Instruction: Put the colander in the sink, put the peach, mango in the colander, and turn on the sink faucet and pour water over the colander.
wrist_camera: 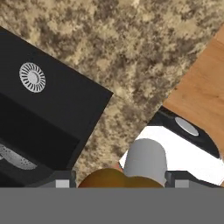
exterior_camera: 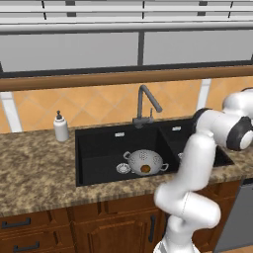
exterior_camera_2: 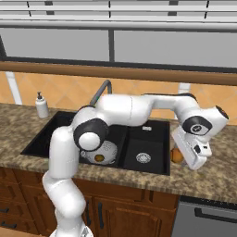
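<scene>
Perforated metal colander point(exterior_camera: 145, 161) sits in the matte black sink point(exterior_camera: 99, 148) on the speckled surface point(exterior_camera: 34, 168); tool point(exterior_camera_2: 196, 159) gripping a round orange fruit point(exterior_camera_2: 176, 155).

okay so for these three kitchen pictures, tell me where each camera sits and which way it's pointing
Left base view: behind the arm's left, looking forward and down at the sink; white arm at lower right.
Right base view: behind its right; arm rises lower left, tool over the counter.
Hand view: on the hand, facing the counter; fingertips at bottom.
Shared: both base views show the colander and faucet.
</scene>
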